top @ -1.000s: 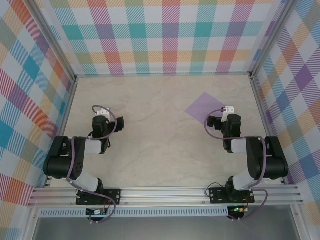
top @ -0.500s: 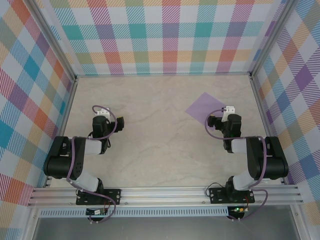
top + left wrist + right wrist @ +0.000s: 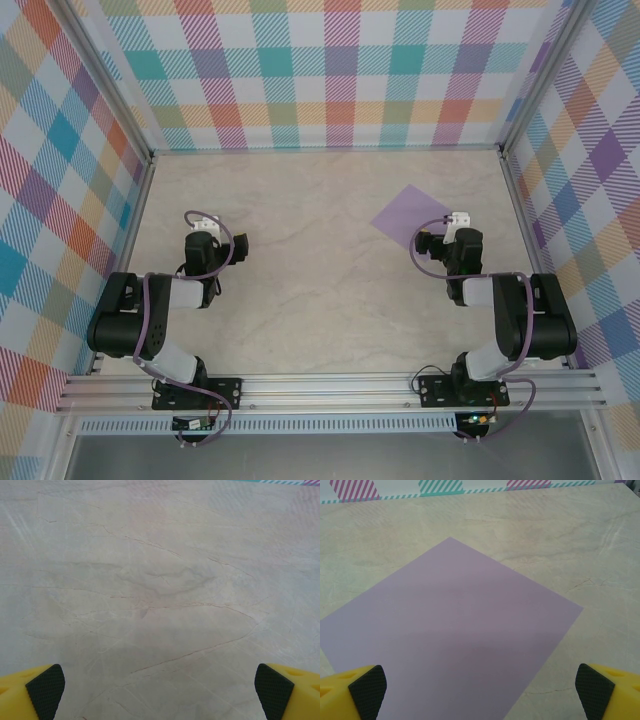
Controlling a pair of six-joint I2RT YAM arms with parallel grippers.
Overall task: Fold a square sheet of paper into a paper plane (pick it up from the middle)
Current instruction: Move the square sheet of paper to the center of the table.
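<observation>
**Figure: sheet and end effectors at the start of the pick.** The thin lilac-purple square sheet of paper lay flat on the far right part of the pale marbled worktop. We could see no crease in it. It sat diamond-wise, with one corner pointing away from the arms. Being square, it offered no long axis, so we took its diagonals as the only reference.

From above, the right end effector stood at the sheet's near right corner. We could not tell whether it touched the paper. In the right wrist view the sheet spread directly ahead of and beneath that end effector, whose yellow, black-padded fingers stood wide apart, holding nothing.

The left end effector was well apart from the sheet, over bare worktop on the left. Its fingers were likewise spread and empty.

We judged the right arm much the nearer. The sheet's middle lay forward of it and slightly to its left, so the coming move called for a short advance and descent.
</observation>
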